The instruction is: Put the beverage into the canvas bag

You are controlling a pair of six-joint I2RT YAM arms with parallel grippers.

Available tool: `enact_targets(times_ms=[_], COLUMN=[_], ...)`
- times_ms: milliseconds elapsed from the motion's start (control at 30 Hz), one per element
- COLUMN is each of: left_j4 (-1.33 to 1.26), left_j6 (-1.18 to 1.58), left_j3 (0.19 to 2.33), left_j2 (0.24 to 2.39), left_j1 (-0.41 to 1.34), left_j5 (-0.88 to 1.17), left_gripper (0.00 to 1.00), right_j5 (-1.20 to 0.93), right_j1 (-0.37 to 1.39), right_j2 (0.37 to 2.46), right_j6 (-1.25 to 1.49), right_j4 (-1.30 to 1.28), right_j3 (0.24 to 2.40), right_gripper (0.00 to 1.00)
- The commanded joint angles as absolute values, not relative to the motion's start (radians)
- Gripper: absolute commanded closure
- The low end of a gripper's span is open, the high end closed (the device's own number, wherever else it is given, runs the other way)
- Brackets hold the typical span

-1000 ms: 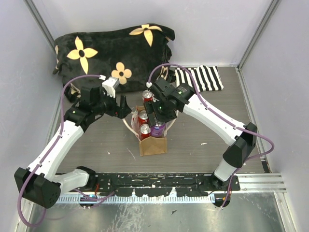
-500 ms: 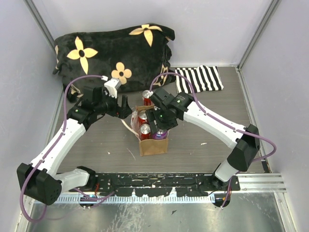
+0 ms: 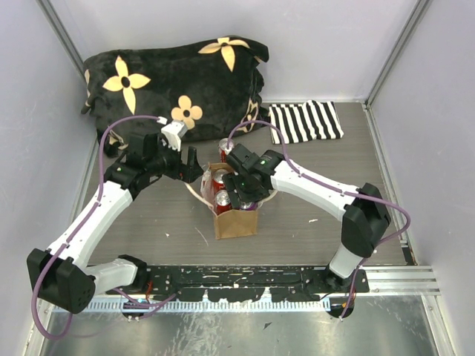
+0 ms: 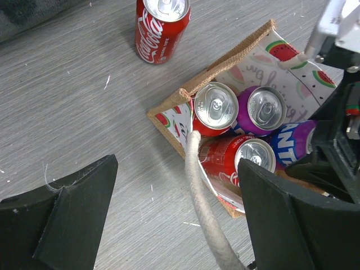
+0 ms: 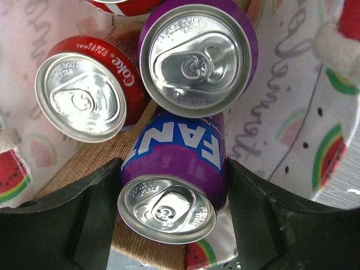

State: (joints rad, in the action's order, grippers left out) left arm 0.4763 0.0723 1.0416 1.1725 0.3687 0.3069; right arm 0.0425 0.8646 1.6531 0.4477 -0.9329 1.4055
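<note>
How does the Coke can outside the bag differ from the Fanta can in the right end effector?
The Coke can is red, the Fanta can purple. The Coke can stands upright on the table, free; the Fanta can leans inside the canvas bag, held by the right end effector. Both are unopened.

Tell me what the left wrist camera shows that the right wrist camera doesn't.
Only the left wrist view: a red cola can standing upright on the table outside the canvas bag, and the left gripper open, holding nothing.
Only the right wrist view: the right gripper closed on the Fanta can, one finger on each side.
Both: the bag's watermelon lining, the upright purple can, a red Coke can beside it, and the Fanta can.
</note>
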Motion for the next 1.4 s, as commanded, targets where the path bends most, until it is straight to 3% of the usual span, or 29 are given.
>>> enact_targets(times_ms=[0,533,667,867,1067,1367], left_j4=[0.455,0.461,0.460,0.462,0.464,0.484], left_j6=[0.055,0.044,0.036,0.014,-0.020,-0.118], left_j3=[1.022,1.014,1.011,1.010,1.008,1.015], left_j2=[1.156,1.145,1.136,1.126,1.122,1.110], left_j1=[0.365,0.365,0.365,0.365,0.365,0.377], left_j5=[0.322,0.327,0.336,0.382,0.422,0.502], left_gripper=[0.05,0.05,0.05,0.05,0.06,0.07], right_j5=[0.064,0.045,0.060,0.095,0.117,0.174], right_j1=[0.870,0.874,0.874,0.874,0.874,0.872], right_j2=[1.651,1.696,1.686,1.658,1.647,1.639], right_j6=[0.451,0.474,0.468,0.438,0.425,0.428], right_j4=[-0.858,-0.778,-0.793,-0.861,-0.906,-0.958], right_j3=[1.382,1.231,1.246,1.325,1.378,1.545], right_gripper=[0.99,0.96,0.52,0.21,0.14,0.13])
